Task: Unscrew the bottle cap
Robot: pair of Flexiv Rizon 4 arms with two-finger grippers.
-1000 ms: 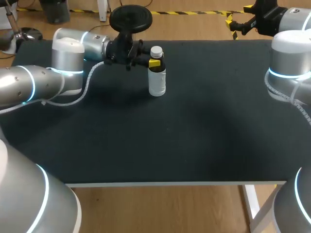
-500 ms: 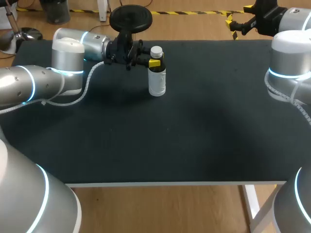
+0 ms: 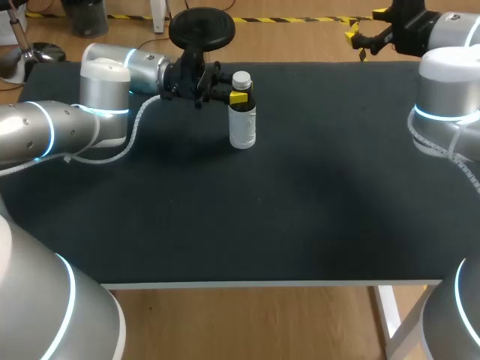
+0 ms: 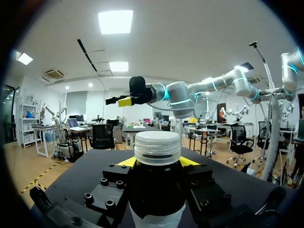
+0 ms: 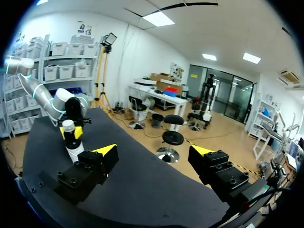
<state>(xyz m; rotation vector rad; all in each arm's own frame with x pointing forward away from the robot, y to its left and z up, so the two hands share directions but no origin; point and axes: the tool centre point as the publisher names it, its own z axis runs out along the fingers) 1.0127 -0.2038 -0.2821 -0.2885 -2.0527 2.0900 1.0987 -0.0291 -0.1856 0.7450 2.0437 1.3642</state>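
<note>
A white bottle (image 3: 242, 126) with a white ribbed cap (image 3: 241, 79) stands upright at the back of the black table (image 3: 300, 210), left of the middle. My left gripper (image 3: 238, 97) comes in level from the left and is shut on the bottle's dark upper part just under the cap. In the left wrist view the cap (image 4: 157, 147) rises between the yellow tips, with the bottle (image 4: 156, 199) filling the gap. My right gripper (image 3: 365, 26) hangs open and holds nothing over the table's far right edge. From its wrist view the right gripper (image 5: 153, 151) is far from the bottle (image 5: 72, 140).
A black round stool (image 3: 201, 28) stands just behind the table's back edge near the left gripper. The table's dark surface stretches bare from the bottle to the front edge (image 3: 270, 283).
The right gripper has shifted very slightly at the back right. The bottle and the left gripper are as before.
</note>
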